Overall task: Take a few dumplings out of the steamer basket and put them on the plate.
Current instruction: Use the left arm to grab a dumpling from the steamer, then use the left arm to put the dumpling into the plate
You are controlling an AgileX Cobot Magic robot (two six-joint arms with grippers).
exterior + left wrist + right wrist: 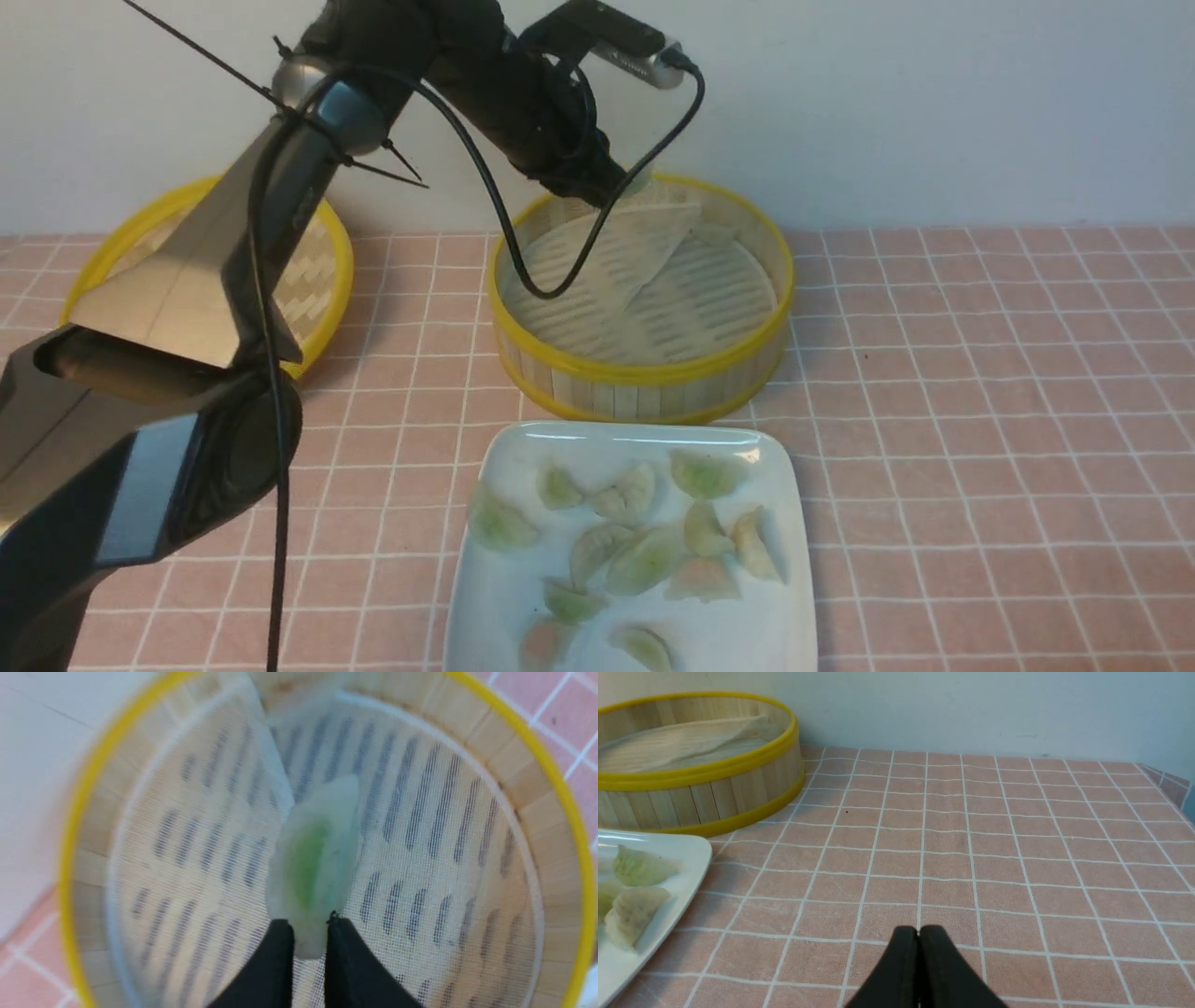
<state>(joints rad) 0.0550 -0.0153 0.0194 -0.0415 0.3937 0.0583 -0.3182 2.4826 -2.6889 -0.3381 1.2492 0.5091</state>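
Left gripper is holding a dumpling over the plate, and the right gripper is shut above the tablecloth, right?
Not quite. The left gripper holds the dumpling over the steamer basket, not the plate; the left wrist view shows the liner beneath it. The right gripper is indeed shut above the tablecloth.

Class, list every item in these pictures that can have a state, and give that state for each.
left hand: shut on one dumpling, over the basket.
right hand: shut, empty.
steamer basket: uncovered.
liner: partly folded over.
lid: off, set to the basket's left.
plate: carrying many dumplings.
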